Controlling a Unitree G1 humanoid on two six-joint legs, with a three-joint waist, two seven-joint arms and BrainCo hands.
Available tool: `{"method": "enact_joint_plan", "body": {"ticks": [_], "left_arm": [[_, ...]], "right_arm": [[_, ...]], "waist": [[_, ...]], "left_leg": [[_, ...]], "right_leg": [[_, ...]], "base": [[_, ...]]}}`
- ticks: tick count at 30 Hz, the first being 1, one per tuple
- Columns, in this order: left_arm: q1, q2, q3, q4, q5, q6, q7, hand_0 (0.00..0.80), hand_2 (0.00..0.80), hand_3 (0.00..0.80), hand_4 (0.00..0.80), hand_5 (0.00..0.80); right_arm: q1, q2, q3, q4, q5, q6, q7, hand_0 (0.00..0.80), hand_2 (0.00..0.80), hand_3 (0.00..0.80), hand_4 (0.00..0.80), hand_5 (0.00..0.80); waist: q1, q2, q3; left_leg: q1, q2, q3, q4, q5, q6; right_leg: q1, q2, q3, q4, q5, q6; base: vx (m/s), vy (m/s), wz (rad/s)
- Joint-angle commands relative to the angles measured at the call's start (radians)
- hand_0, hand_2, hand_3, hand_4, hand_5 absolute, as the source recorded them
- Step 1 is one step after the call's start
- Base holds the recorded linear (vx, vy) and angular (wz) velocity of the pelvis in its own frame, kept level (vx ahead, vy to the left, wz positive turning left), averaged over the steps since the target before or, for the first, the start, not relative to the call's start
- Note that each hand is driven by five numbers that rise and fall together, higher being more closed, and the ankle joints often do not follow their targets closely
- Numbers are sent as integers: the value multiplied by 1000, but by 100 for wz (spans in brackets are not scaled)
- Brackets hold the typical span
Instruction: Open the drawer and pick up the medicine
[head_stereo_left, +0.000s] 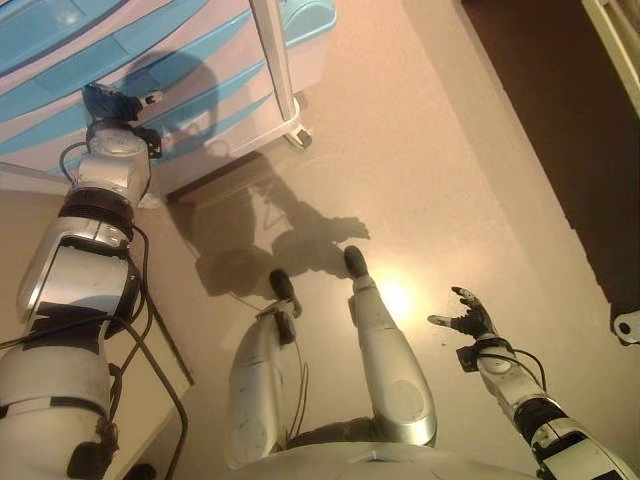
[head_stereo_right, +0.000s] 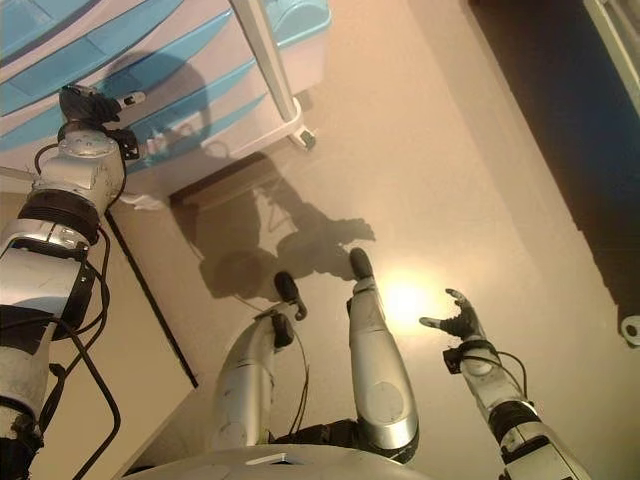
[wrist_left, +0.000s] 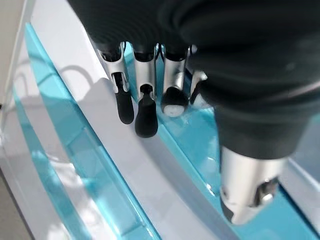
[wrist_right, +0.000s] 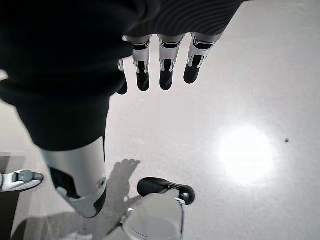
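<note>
- Left eye view shows the floor taking up most of the scene, a pale smooth surface with a bright spot of light just beside the right hand.
- A drawer unit of white frames and translucent blue fronts stands on castors directly ahead of the left hand; all the fronts that show sit flush in the frame.
- One blue drawer front lies right under the left hand's fingertips in the left wrist view, and whether they touch it cannot be told.
- Left hand is raised up against the drawer unit; its fingers hang fairly straight and loosely spread with the thumb apart, holding nothing.
- Right hand hangs low over bare floor, well apart from the drawer unit, with fingers straight and relaxed, spread a little, and empty.
- No medicine shows in either hand or anywhere in these views, so its place cannot be told.
</note>
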Motion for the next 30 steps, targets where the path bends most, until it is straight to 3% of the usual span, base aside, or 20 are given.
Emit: {"method": "enact_joint_plan", "body": {"ticks": [1,7,13,16,22,27,30], "left_arm": [[21,81,63,-76,22,-124,-47,0,0,0,0,0],[440,-70,150,-308,-141,-253,-328,0,0,0,0,0],[742,-192,197,-364,-183,-274,-563,0,0,0,0,0],[853,-241,224,-335,-176,-260,-640,0,0,0,0,0],[1015,-339,267,-223,-135,-223,-659,0,0,0,0,0],[1096,-401,275,-47,13,-252,-636,0,0,0,0,0],[1111,-411,240,31,138,-276,-647,0,0,0,0,0]], "right_arm": [[16,27,3,-16,0,-14,-16,0,0,0,0,0],[43,76,-54,-5,57,-14,104,0,0,0,0,0],[104,101,-110,41,54,-22,212,0,0,0,0,0],[129,111,-126,65,52,-1,259,0,0,0,0,0],[152,128,-158,145,13,33,293,0,0,0,0,0],[151,158,-178,220,-2,39,316,0,0,0,0,0],[143,167,-174,252,-20,22,326,0,0,0,0,0]], "waist": [[11,-18,-33],[91,9,-70],[157,27,-173],[180,35,-230],[225,39,-318],[251,27,-372],[259,22,-392]], "left_leg": [[152,-91,31,-92,-143,43],[268,-109,-41,-196,-100,26],[387,-114,-121,-339,-36,-7],[434,-103,-152,-395,-8,-23],[482,-93,-196,-437,18,-45],[514,-89,-215,-451,19,-51],[529,-88,-223,-466,22,-53]], "right_leg": [[17,28,-19,-54,28,-20],[158,0,-85,-104,9,-29],[313,1,-161,-197,-5,-40],[370,14,-199,-230,-14,-51],[456,28,-250,-290,-19,-71],[510,36,-275,-324,-25,-80],[531,41,-285,-339,-28,-79]], "base": [[-25,-102,7],[8,-145,11],[75,-191,33],[48,-170,34],[17,-121,29],[6,-67,18],[-36,-35,25]]}}
